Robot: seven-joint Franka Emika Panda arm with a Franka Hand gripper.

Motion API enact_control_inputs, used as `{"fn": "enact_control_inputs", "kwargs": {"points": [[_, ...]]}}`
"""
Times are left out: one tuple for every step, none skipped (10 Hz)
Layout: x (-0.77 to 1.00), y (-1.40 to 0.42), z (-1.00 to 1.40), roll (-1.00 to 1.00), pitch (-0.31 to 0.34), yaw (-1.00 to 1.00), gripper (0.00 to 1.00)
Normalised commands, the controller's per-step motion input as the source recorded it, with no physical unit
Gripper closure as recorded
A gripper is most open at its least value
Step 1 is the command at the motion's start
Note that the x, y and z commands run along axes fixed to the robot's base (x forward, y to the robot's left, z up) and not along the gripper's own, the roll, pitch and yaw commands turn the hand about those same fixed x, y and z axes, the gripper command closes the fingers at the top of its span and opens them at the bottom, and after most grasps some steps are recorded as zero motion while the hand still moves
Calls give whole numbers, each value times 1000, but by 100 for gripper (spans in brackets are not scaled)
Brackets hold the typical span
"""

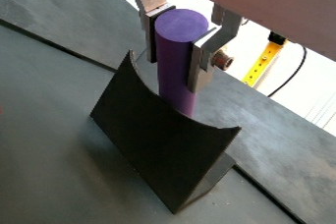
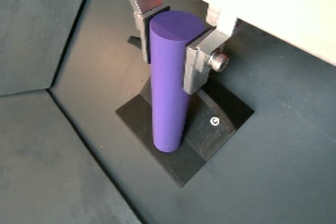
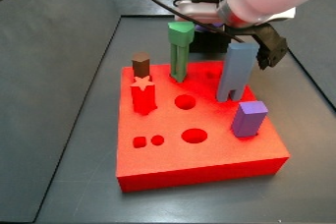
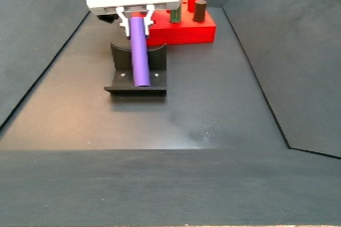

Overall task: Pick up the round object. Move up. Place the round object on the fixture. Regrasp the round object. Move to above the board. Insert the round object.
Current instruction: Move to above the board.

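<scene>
The round object is a purple cylinder (image 1: pixel 174 61). It is held at a slant over the dark fixture (image 1: pixel 157 144), with its lower end over the base plate (image 2: pixel 210 135). It also shows in a wrist view (image 2: pixel 167 90) and in a side view (image 4: pixel 138 57). My gripper (image 1: pixel 171 66) is shut on the cylinder's upper part, with a silver finger (image 1: pixel 199 66) pressed on each side. In a side view the gripper (image 4: pixel 138 24) hangs over the fixture (image 4: pixel 138 84). The red board (image 3: pixel 197 135) has round holes in its top.
Several pieces stand on the board: a green peg (image 3: pixel 179 49), a grey-blue block (image 3: pixel 237 71), a purple block (image 3: pixel 250 118) and a red star piece (image 3: pixel 141 95). The board (image 4: pixel 186 27) lies just behind the fixture. Sloped dark walls (image 4: pixel 40 62) bound the floor.
</scene>
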Motion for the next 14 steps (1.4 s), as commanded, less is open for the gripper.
{"fn": "enact_control_inputs", "kwargs": {"points": [[-174, 172, 1000, 134, -134, -103, 100], [-176, 165, 1000, 90, -154, -117, 100], [-171, 160, 1000, 53, -137, -134, 100], [-166, 157, 1000, 31, -107, -150, 100], [-163, 155, 1000, 20, -88, -160, 100], [-158, 150, 1000, 4, -45, -165, 100], [-157, 148, 1000, -2, -27, -165, 100], [-152, 142, 1000, -11, 9, -149, 100], [-152, 139, 1000, -14, 38, -130, 100], [-148, 131, 1000, -20, 74, -101, 100], [-146, 125, 1000, -22, 92, -85, 100], [-132, 104, 1000, -34, 122, -38, 100], [-125, 96, 1000, -38, 132, -18, 100], [-95, 61, 869, -42, 142, 19, 100]]}}
